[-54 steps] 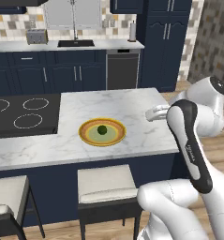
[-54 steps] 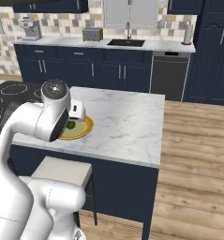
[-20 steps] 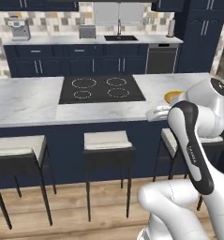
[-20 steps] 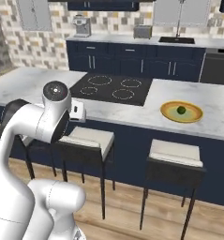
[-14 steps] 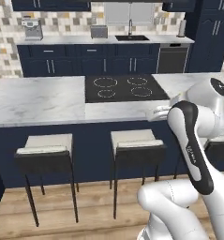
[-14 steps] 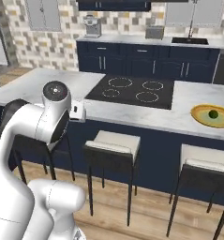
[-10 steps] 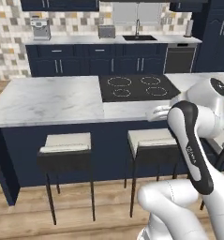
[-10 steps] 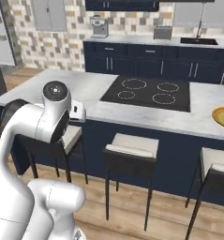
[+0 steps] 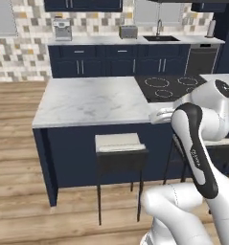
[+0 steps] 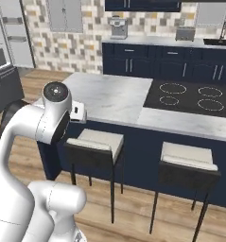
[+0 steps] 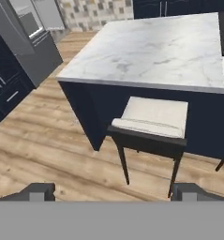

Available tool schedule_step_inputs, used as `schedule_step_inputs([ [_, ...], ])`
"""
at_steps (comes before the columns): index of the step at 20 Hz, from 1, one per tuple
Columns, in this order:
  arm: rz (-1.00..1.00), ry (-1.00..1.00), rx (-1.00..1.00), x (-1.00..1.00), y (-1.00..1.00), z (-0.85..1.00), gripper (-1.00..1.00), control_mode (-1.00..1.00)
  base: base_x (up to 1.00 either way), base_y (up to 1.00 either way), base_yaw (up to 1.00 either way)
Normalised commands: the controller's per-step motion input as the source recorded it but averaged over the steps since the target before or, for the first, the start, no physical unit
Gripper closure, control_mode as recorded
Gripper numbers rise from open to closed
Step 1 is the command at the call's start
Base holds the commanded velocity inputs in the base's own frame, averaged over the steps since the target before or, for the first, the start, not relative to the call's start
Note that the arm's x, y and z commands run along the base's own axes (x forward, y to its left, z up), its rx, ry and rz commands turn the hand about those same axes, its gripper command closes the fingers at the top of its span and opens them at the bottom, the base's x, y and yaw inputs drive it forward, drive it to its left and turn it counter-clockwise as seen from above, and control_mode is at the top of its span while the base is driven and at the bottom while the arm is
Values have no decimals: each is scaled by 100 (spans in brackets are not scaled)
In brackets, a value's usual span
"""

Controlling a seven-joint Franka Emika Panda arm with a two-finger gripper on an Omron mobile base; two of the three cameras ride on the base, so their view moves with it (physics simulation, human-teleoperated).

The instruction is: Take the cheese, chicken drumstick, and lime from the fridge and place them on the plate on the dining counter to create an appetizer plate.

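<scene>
**Handling Notes: Fridge Items, Gripper Empty**

**Gripper state.** In the hand view the gripper (image 11: 112, 192) shows its two dark finger tips at the lower left and lower right of the frame, set wide apart. Nothing lies between them; the fingers (image 11: 38, 191) grip no object.

**Location of task items.** The dining counter (image 9: 87, 100) runs across the centre of the left base view, with its black cooktop (image 9: 171, 86) at centre right. In the hand view the marble top fills the upper right, above a white-cushioned stool (image 11: 153, 119) at centre. A tall grey appliance at the upper left of the hand view is probably the fridge (image 11: 24, 42); its door appears shut, but this cannot be confirmed. The cheese, chicken drumstick, lime and plate cannot be located from these frames.

**Expected handling (judgement).**
- Cheese: light, firm, smooth-sided wedge. Take hold across the two flat faces, not across the tapering edge, which would squeeze out of the grip.
- Chicken drumstick: light, slim, elongated. Grasp across the narrow width near the middle to limit swing.
- Lime: light, round, smooth, prone to rolling. Centre the fingers on its widest part; an off-centre pinch is likely to eject it.

**Step in hand (judgement).** The arm is stowed close to the base (image 10: 53, 113), with the gripper aimed at the floor and stool. A fridge approach remains to be made before any pick.
</scene>
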Motion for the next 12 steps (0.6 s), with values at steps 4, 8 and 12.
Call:
schedule_step_inputs([
  [4, 0, 0, 0, 0, 0, 0, -100, 100, 23, 100, 0],
  [8, 0, 0, 0, 0, 0, 0, -100, 100, 24, 100, -1],
  [12, 0, 0, 0, 0, 0, 0, -100, 100, 21, 100, 0],
])
